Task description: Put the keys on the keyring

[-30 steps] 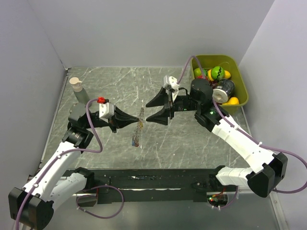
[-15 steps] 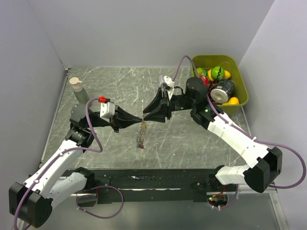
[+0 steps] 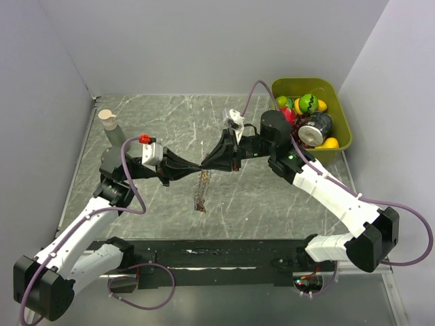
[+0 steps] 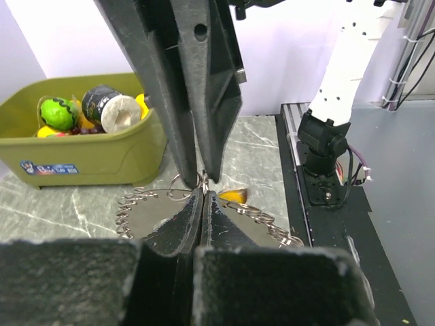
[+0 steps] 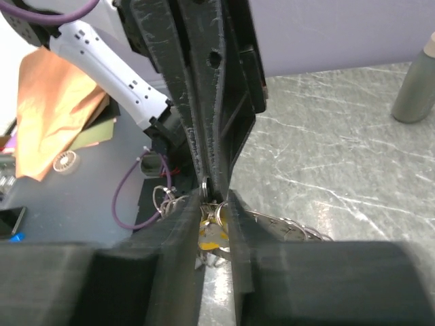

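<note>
The keyring, a thin ring fringed with silvery wire loops, hangs over the middle of the table from my left gripper, which is shut on a small ring at its top. My right gripper meets it tip to tip from the right. In the right wrist view its jaws have narrowed onto the bunch of small rings and a yellow-headed key. In the left wrist view my shut left gripper sits among the keyring's loops, with the yellow key just beyond. No loose keys show.
A green bin with toy fruit and a can stands at the back right. A grey bottle with a beige cap stands at the back left. The black base rail runs along the near edge.
My right gripper has moved left to the left gripper's tip and closed from wide open to nearly shut around the keyring's top. The left gripper has edged right, still holding the keyring.
</note>
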Robot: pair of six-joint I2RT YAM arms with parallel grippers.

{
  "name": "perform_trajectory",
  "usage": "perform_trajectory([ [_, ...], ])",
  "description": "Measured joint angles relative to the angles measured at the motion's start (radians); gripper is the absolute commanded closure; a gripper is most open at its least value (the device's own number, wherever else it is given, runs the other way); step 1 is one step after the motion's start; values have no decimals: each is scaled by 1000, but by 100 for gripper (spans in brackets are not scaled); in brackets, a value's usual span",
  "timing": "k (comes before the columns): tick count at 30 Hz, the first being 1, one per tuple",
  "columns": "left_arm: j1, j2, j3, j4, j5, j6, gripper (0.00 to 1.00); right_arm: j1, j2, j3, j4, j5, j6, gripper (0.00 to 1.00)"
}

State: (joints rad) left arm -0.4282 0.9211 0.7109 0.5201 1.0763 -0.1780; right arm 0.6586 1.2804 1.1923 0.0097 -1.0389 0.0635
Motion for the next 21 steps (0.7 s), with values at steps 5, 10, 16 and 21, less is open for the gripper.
perform_trajectory([
  [5,1,6,0,3,-6,-16,99,2,8,25,-37,-1,-11,100],
  [10,2,6,1,-19,-15,2,98,3,26,69,-114,6,-49,100],
  [16,1,6,49,-203,-51,127,78,6,75,157,-284,36,-143,100],
  [21,-2,8,119,-365,-79,248,70,6,117,222,-414,71,-223,100],
])
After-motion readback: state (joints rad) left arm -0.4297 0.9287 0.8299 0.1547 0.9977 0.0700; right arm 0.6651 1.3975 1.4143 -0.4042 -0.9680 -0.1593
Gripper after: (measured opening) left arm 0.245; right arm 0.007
